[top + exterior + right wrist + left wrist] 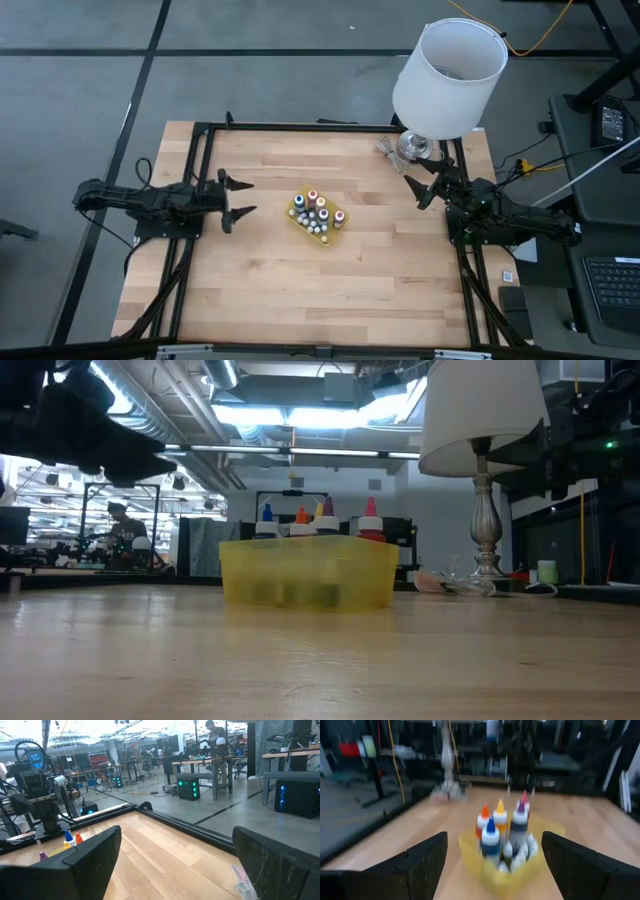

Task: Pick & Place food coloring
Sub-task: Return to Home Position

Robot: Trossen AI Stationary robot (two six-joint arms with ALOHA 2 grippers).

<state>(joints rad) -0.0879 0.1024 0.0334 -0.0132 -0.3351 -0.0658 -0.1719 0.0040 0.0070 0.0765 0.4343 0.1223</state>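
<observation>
- Table [300,285]: we log a pale butcher-block wood top of jointed strips, matte, inside a dark metal frame.
- Bin [300,582]: a shallow yellow plastic box, translucent, with rounded corners. It sits near the table's middle, turned at an angle to the table's edges.
- Food coloring [316,209]: we see a cluster of small soft-plastic dropper bottles, all inside the bin and packed close. The bodies are round and taper to conical caps. The taller ones carry blue, orange, yellow, purple and red caps. Shorter ones with whitish tops sit lower at one end. Each visible bottle stands upright, long axis vertical, tip up, and the tall caps rise above the bin's rim. We cannot count them.
- Left gripper [249,197]: two dark, flat-faced fingers, spread wide and holding nothing. It is at the table's left side, pointing at the bin and apart from it.
- Right gripper [414,192]: the same dark fingers, spread wide and holding nothing. It is at the table's right side, apart from the bin and just beside the lamp's foot.
- Lamp [448,75]: a smooth white tapered shade on a silvery turned stem, at the table's far right corner.
</observation>
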